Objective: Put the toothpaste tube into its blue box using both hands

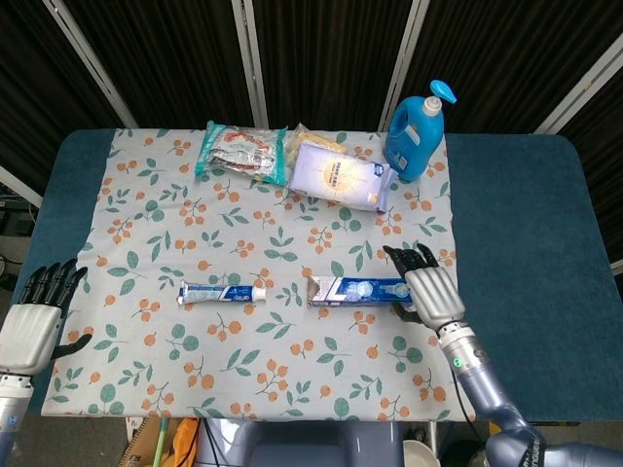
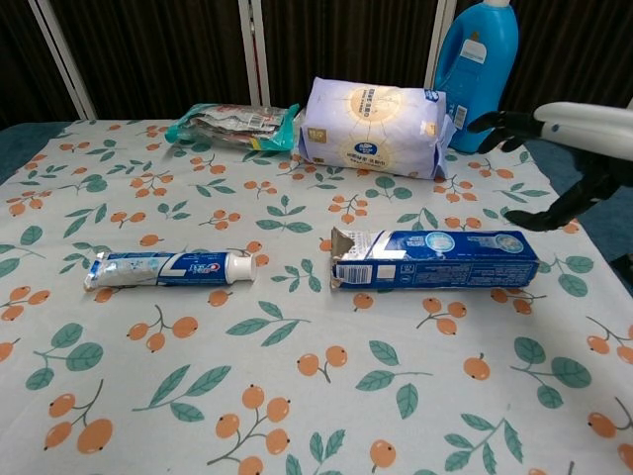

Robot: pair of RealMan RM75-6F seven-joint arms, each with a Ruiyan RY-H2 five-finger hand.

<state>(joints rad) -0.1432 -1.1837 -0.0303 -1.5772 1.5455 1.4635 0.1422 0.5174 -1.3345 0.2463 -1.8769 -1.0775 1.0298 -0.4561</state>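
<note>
Tube and box lie end to end, mid-frame.
Tube (image 1: 222, 292) lies left-right, cap right, facing the box (image 1: 359, 290) mouth; right hand (image 1: 429, 290) over box's right end and left hand (image 1: 31, 324) both have fingers apart.

Head view looks down; chest view low, closer, sharing the tablecloth (image 1: 292, 243).

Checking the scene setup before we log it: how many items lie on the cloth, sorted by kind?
Toothpaste tube: 1
Blue box: 1
Detergent bottle: 1
Soft packs, 3: snack bag, yellow bag, tissue pack
Total: 6
</note>
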